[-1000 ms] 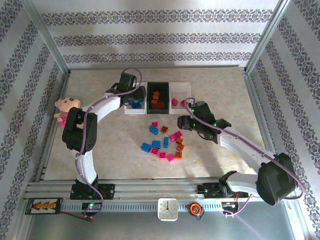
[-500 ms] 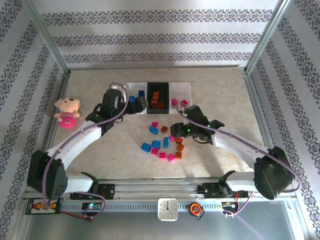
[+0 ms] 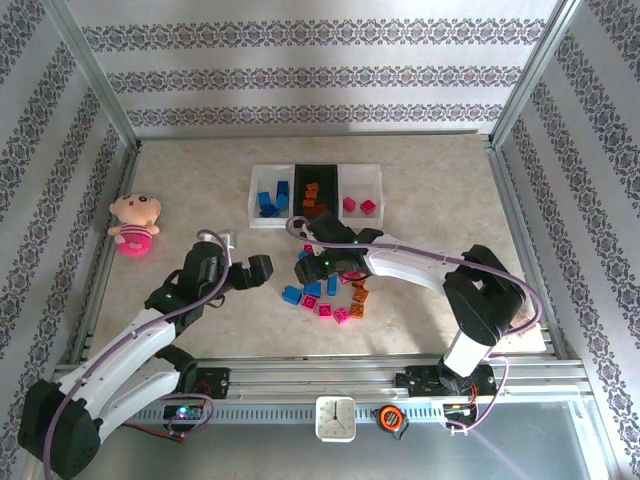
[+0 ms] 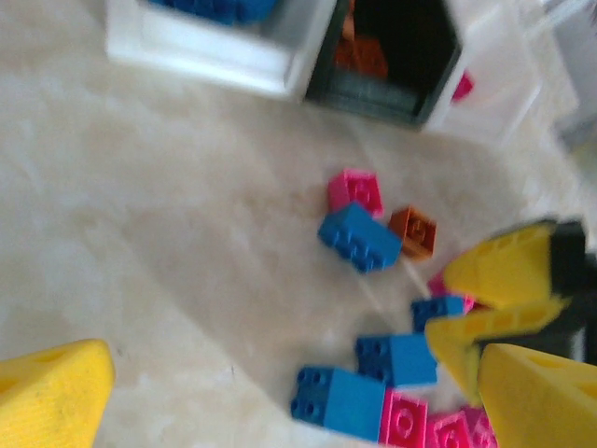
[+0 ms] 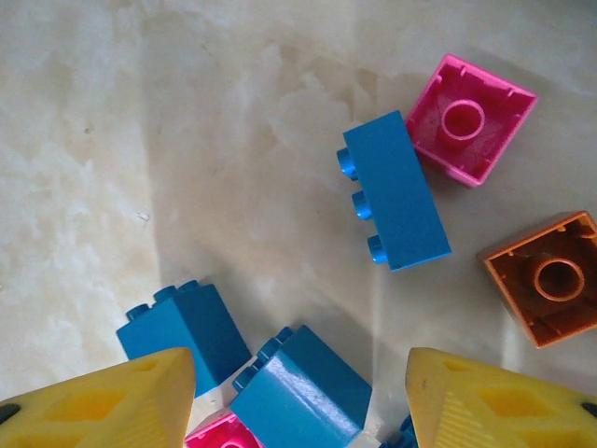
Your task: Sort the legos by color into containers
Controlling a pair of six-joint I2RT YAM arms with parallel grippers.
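Presently right gripper, jaws parted, is hovering above the studded plastic bricks; left gripper is hovering wide open.

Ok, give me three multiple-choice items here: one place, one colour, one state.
1. Where does the plush doll lie? A) by the table's left edge B) at its right edge C) between the arm bases
2. What colour bricks are in the black bin? A) blue B) orange C) pink
3. How is the left gripper? A) shut on a brick B) open, empty C) shut on the doll
Key: A, it lies at the far left; B, orange bricks show inside; B, its fingers stand wide apart, gripping nothing.
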